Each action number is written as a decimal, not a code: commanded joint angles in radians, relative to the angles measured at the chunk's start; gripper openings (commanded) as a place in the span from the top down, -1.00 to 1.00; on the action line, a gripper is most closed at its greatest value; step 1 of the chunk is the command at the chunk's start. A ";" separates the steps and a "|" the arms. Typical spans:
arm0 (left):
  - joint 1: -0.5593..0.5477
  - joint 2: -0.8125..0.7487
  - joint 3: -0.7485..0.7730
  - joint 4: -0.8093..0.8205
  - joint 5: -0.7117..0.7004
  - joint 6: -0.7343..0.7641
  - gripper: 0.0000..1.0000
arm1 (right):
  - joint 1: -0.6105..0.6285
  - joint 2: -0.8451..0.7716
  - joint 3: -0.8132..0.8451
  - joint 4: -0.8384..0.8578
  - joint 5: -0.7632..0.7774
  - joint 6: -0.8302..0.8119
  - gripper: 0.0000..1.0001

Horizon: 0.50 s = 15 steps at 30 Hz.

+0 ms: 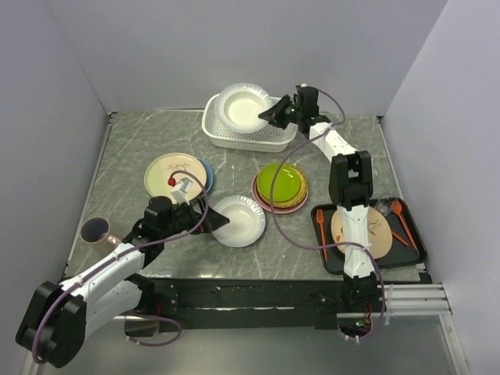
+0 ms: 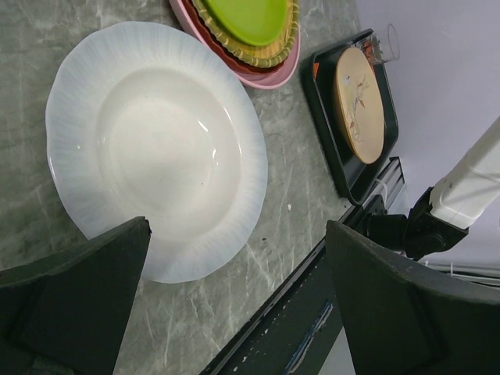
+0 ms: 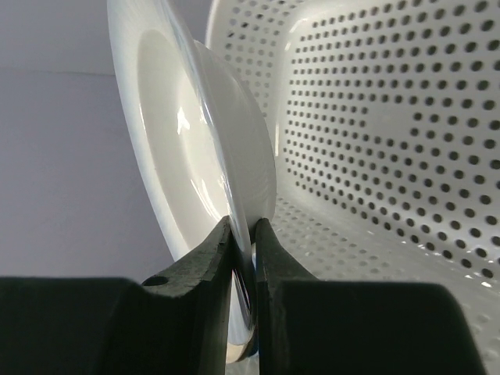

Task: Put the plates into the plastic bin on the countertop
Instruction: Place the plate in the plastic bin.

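Observation:
My right gripper (image 1: 271, 116) (image 3: 244, 228) is shut on the rim of a white plate (image 1: 242, 105) (image 3: 183, 133). It holds the plate face up over the white perforated plastic bin (image 1: 234, 142) (image 3: 391, 133) at the back of the countertop (image 1: 133, 148). A second white plate (image 1: 242, 223) (image 2: 156, 148) lies flat near the front. My left gripper (image 1: 217, 221) (image 2: 238, 234) hangs open at this plate's near-left edge, one finger over the rim and nothing between the fingers. A lime green plate (image 1: 280, 181) (image 2: 250, 16) tops a stack of straw, red and pink plates.
A cream plate (image 1: 173, 176) lies on a blue plate (image 1: 207, 173) at the left. A black tray (image 1: 414, 242) (image 2: 328, 101) at the right holds a cream sprig plate (image 1: 379, 230) (image 2: 358, 101) and orange cutlery. A mug (image 1: 95, 230) stands at the left edge.

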 commanded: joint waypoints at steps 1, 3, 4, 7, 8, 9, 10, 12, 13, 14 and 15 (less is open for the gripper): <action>-0.005 -0.013 0.036 0.003 0.008 0.033 -0.99 | -0.008 -0.012 0.087 0.101 0.013 0.022 1.00; -0.005 0.002 0.040 0.005 0.019 0.037 -0.99 | -0.008 -0.011 0.087 0.089 0.027 0.005 1.00; -0.005 0.008 0.042 0.008 0.022 0.037 -0.99 | -0.009 -0.011 0.088 0.084 0.038 0.002 1.00; -0.005 0.028 0.039 0.026 0.034 0.037 -0.99 | -0.011 -0.006 0.091 0.087 0.042 0.005 1.00; -0.005 0.033 0.037 0.032 0.039 0.036 -0.99 | -0.009 -0.003 0.093 0.087 0.046 0.006 1.00; -0.005 0.037 0.037 0.034 0.042 0.036 -0.99 | -0.011 0.002 0.097 0.081 0.049 0.005 1.00; -0.005 0.037 0.036 0.037 0.045 0.034 -0.99 | -0.009 0.005 0.102 0.077 0.052 0.003 1.00; -0.007 0.036 0.033 0.034 0.044 0.036 -0.99 | -0.012 0.008 0.102 0.077 0.058 0.003 1.00; -0.007 0.033 0.033 0.032 0.041 0.037 -0.99 | -0.011 0.008 0.102 0.077 0.061 0.005 1.00; -0.007 0.030 0.029 0.031 0.037 0.034 -0.99 | -0.014 0.011 0.102 0.077 0.064 0.005 1.00; -0.007 0.024 0.025 0.031 0.036 0.033 -0.99 | -0.015 0.014 0.102 0.078 0.065 0.008 1.00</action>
